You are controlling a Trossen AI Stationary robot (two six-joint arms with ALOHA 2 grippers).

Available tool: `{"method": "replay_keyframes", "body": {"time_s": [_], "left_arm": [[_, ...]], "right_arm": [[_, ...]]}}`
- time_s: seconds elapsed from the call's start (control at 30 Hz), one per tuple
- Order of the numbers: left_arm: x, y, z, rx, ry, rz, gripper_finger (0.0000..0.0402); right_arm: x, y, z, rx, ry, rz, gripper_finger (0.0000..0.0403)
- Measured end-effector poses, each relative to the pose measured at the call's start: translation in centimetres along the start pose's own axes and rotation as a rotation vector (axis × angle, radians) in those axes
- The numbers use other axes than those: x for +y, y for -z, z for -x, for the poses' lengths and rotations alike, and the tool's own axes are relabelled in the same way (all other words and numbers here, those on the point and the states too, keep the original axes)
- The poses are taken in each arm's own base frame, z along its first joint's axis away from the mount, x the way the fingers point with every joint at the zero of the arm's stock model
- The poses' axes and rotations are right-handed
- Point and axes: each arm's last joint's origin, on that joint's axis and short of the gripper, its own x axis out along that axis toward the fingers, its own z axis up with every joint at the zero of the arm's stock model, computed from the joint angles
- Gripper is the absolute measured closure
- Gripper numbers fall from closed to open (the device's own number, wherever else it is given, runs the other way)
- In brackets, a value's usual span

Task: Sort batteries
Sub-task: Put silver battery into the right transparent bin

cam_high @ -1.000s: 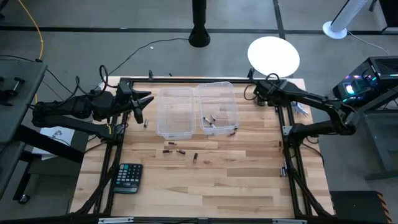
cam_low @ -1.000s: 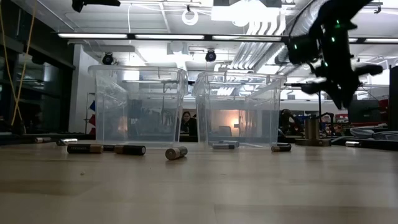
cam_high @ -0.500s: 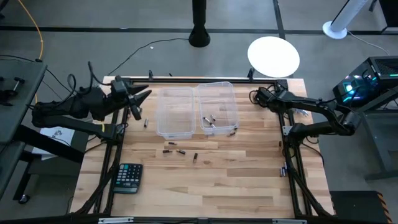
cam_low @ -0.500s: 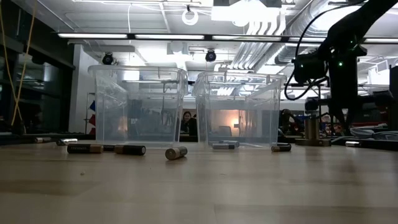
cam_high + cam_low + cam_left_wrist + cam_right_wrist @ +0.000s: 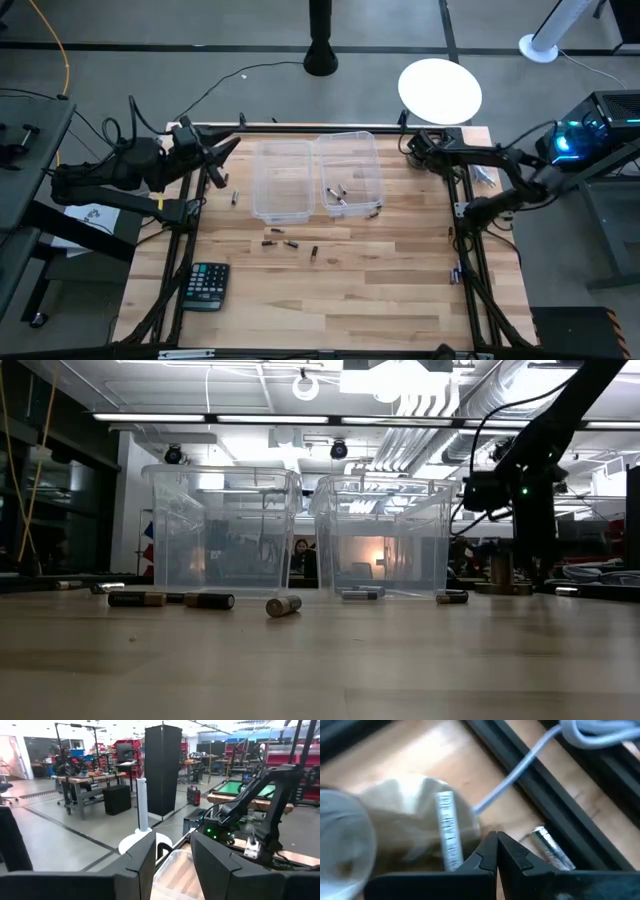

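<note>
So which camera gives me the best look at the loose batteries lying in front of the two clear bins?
The high view: it shows the small dark cylindrical batteries spread on the wooden table, each apart, before the clear plastic bins. The low view shows them side-on in a row, overlapping in depth. Neither wrist view shows that group.

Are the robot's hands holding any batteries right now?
No. The right gripper has its fingers shut together with nothing between them, beside a battery on the table. The left gripper has a bare gap between its fingers.
</note>
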Motion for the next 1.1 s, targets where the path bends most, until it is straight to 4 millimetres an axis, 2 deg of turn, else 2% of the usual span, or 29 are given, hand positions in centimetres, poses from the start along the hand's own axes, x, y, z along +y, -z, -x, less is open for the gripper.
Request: {"method": "replay_keyframes", "body": {"time_s": [0.13, 0.4, 0.6, 0.9, 1.0, 1.1], "left_arm": [[0.1, 0.0, 0.0, 0.001, -0.016, 0.006, 0.0284], [0.2, 0.0, 0.0, 0.004, -0.057, 0.001, 0.0284], [0.2, 0.0, 0.0, 0.006, -0.067, -0.018, 0.0284], [0.2, 0.2, 0.0, 0.017, -0.066, -0.027, 0.0284], [0.2, 0.2, 0.0, 0.017, -0.065, -0.027, 0.0284], [0.2, 0.2, 0.0, 0.017, -0.065, -0.027, 0.0284]], "right_arm": [[-0.4, -0.1, -0.8, 0.002, 0.076, 0.006, 0.0403], [-0.7, -0.6, -0.8, -0.042, 0.1, 0.09, 0.0403], [-1.0, -0.6, -0.8, 0.037, 0.112, 0.159, 0.0403], [-0.7, -0.2, -0.6, 0.2, 0.017, 0.232, 0.0403], [-0.7, -0.1, -0.2, 0.275, -0.065, 0.282, 0.0403], [-0.8, -0.4, 0.9, 0.254, -0.115, 0.293, 0.0403]]}}
